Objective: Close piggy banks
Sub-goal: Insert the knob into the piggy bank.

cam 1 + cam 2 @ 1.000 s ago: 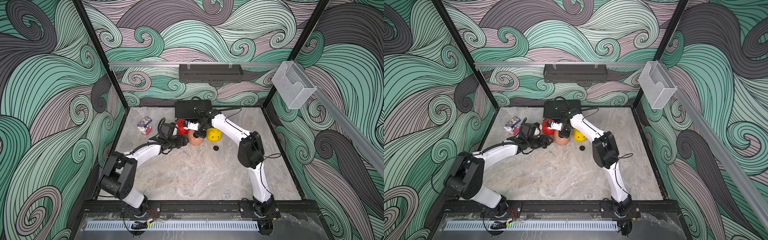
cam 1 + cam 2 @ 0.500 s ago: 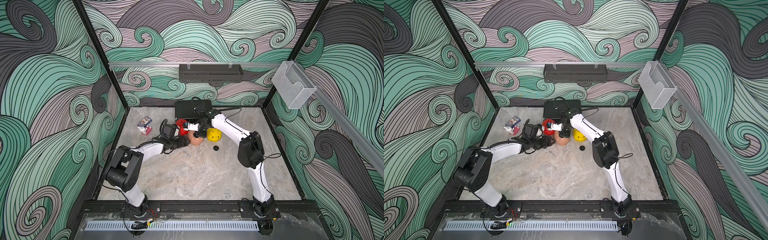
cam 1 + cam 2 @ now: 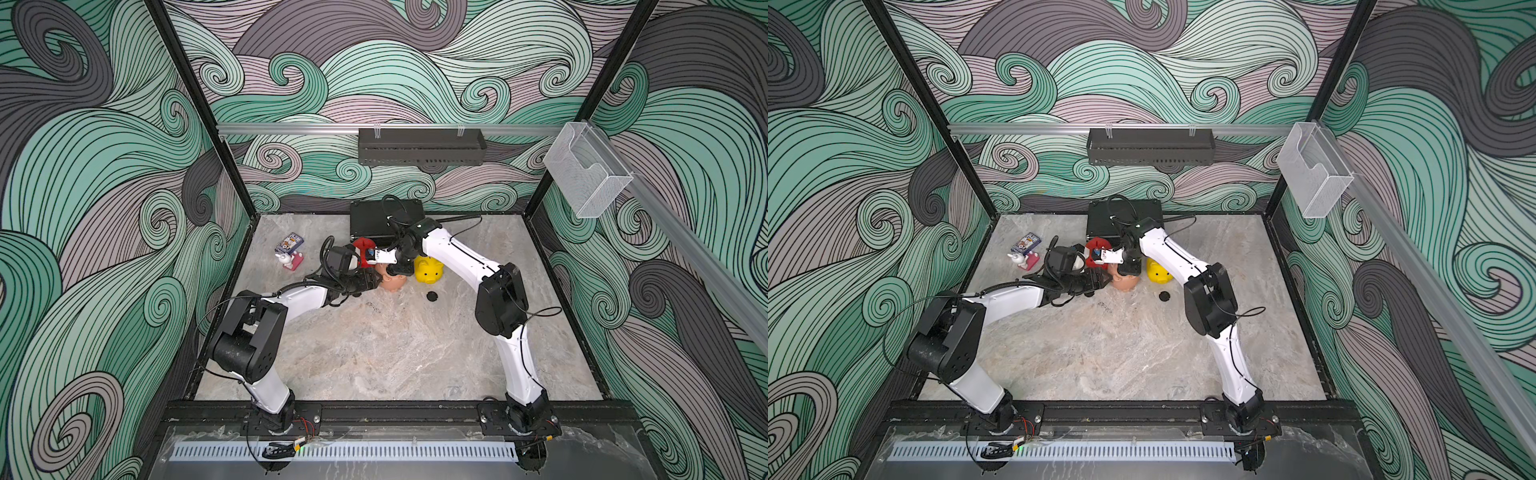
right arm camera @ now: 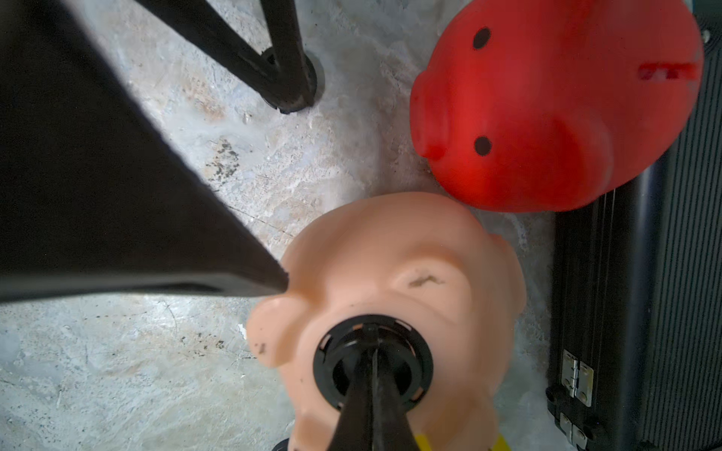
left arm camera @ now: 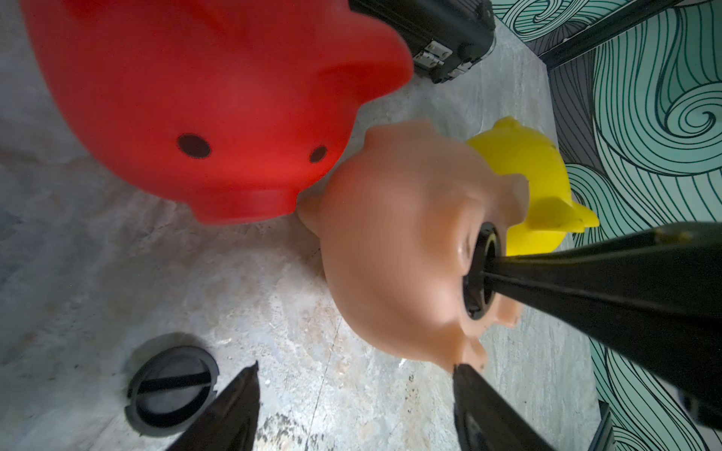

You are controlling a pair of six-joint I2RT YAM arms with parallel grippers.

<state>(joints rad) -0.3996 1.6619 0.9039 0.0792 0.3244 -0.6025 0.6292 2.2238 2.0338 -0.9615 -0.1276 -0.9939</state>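
Note:
The peach-pink piggy bank (image 4: 390, 265) lies belly-up on the table between the red piggy bank (image 3: 363, 245) and the yellow piggy bank (image 3: 430, 270). A black plug (image 4: 340, 351) sits in its belly hole. My right gripper (image 4: 371, 351) comes down from above, shut on the plug's middle ridge. My left gripper (image 5: 355, 390) is open and low beside the peach pig (image 5: 398, 250). One of its fingertips (image 5: 469, 382) touches a foot of the pig. The other is next to a loose black plug (image 5: 172, 390) on the table.
Another loose black plug (image 3: 432, 296) lies in front of the yellow pig. A black case (image 3: 374, 216) stands against the back wall behind the red pig. A card box (image 3: 289, 243) and a small pink and white figure (image 3: 291, 262) sit at the back left.
The left arm's elbow and shoulder links have swung towards the middle while its gripper stays by the peach pig. The right arm holds its place on the plug.

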